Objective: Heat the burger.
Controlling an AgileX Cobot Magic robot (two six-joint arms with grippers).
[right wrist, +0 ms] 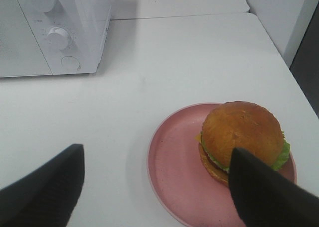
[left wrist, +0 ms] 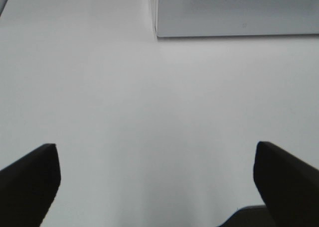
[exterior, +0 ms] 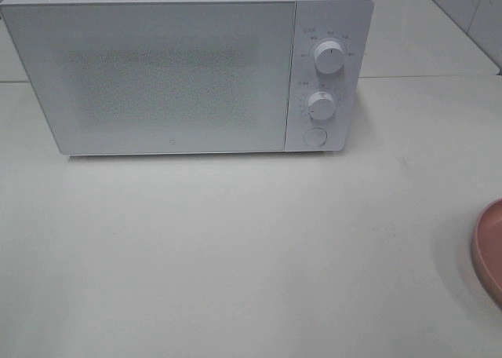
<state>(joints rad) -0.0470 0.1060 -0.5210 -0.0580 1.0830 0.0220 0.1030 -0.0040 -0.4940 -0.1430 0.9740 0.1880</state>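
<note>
White microwave, pink plate, golden-brown burger with green lettuce

Shiny brown burger bun, smooth pink plate, smooth white desk, white microwave with a speckled, dull door

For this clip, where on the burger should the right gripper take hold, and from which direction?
Grip the burger across the sides of its stack, bun to bun, coming down from above. It sits upright on the pink plate, toward one edge, so the low rim probably blocks a flat side approach. The right gripper is open and wide enough.
</note>
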